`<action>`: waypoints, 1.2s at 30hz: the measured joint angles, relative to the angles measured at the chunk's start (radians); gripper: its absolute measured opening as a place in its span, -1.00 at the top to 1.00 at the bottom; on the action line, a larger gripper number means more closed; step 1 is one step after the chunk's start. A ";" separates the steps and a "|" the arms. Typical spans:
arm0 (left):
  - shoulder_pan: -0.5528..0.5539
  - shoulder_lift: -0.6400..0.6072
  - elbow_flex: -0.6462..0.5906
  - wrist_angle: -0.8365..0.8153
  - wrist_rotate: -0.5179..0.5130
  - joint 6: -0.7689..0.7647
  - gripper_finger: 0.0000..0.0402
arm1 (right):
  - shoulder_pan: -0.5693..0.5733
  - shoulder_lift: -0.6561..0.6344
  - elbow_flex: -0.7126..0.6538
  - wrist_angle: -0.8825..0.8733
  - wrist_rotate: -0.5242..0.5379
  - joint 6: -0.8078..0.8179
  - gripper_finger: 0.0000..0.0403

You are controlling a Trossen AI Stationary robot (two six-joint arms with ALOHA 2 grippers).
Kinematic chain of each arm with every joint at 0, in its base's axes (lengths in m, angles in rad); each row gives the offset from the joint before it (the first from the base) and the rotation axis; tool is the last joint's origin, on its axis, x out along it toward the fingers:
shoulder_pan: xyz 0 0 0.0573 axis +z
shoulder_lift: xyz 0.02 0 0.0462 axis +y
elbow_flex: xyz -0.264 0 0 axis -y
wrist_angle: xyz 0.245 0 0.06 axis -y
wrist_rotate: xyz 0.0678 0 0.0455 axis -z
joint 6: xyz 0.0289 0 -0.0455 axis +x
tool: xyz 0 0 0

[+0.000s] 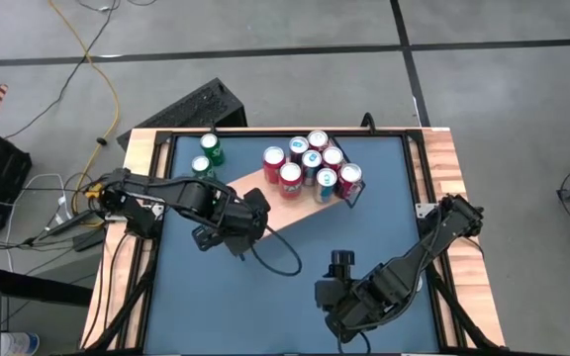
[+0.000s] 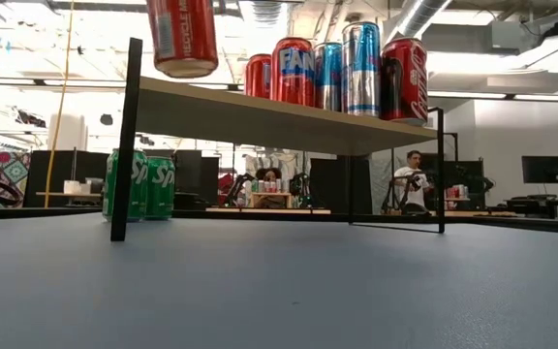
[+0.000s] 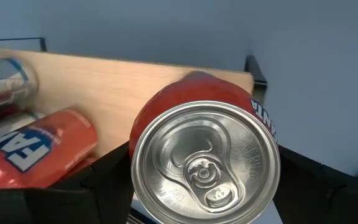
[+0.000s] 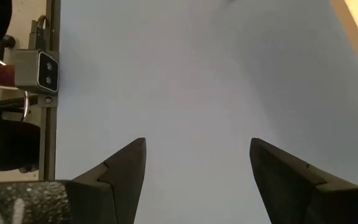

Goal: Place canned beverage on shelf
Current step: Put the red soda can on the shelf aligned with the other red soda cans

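Note:
My left gripper (image 3: 205, 186) is shut on a red can (image 3: 197, 93), which hangs just above the left end of the light wood shelf (image 2: 289, 114) in the low view (image 2: 182, 37). In the high view the gripper (image 1: 243, 218) hides the can. Several cans (image 1: 310, 163) stand upright on the shelf's right half (image 1: 265, 193). Two green cans (image 1: 207, 156) stand on the blue table behind the shelf, also seen in the low view (image 2: 139, 184). My right gripper (image 4: 197, 162) is open and empty over the table's near part (image 1: 339, 262). My left gripper pinches the red can's side wall just below its top rim (image 3: 143, 134), one dark finger (image 3: 104, 183) on each side. The fingers come from above, pointing down. The can is about upright, its silver top (image 3: 205, 163) toward the wrist and its bottom (image 2: 184, 70) clear of the shelf.
The shelf's black legs (image 2: 124, 136) stand on the blue tabletop (image 1: 295, 247). A Fanta can (image 3: 36, 149) stands near the held can. A small camera (image 4: 39, 70) sits at the table's edge. A black cable (image 1: 280, 259) loops below my left gripper. People sit in the room behind (image 2: 413, 174).

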 joint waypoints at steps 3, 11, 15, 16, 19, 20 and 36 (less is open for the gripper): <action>0.002 0.000 0.000 0.012 0.004 -0.063 -0.41 | 0.000 0.000 0.000 0.000 0.000 -0.003 -0.36; -0.099 0.000 0.000 0.084 0.056 -0.069 -0.41 | 0.000 0.000 0.000 0.000 0.003 0.003 -0.36; -0.195 0.042 0.000 0.131 0.098 -0.077 -0.41 | 0.002 0.000 0.000 0.002 0.003 0.011 -0.36; -0.217 0.061 0.000 0.136 0.103 -0.079 -0.41 | 0.005 0.000 0.000 0.001 0.003 0.014 -0.36; -0.269 0.115 -0.002 0.106 0.102 -0.075 -0.41 | 0.006 0.000 0.000 0.010 0.003 0.014 -0.36; -0.284 0.131 -0.002 0.096 0.099 -0.075 -0.41 | 0.006 0.000 0.000 0.016 0.003 0.014 -0.36; -0.453 0.378 -0.002 0.108 0.144 0.132 -0.41 | 0.034 0.000 0.000 0.058 0.038 0.014 -0.36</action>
